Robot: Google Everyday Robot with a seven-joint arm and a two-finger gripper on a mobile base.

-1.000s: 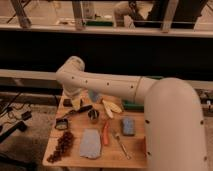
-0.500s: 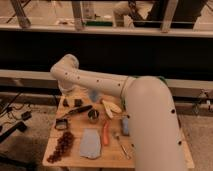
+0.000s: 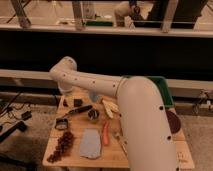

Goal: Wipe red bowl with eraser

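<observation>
While tool (image 3: 66, 94) hangs, jaws apart, over wooden table's (image 3: 107, 155) far corner, dark wall (image 3: 125, 55) behind

Colours on my table
My white arm (image 3: 100, 87), pale gripper (image 3: 66, 93) at the far-left corner; black eraser (image 3: 78, 102), yellow banana (image 3: 110, 106), orange carrot (image 3: 105, 134), blue-grey sponge (image 3: 90, 144), purple grapes (image 3: 62, 146), maroon bowl (image 3: 173, 121), tan table (image 3: 107, 159).

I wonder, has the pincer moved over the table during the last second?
Yes. The pincer has shifted slightly left, toward the far-left corner of the table, near the eraser.
</observation>
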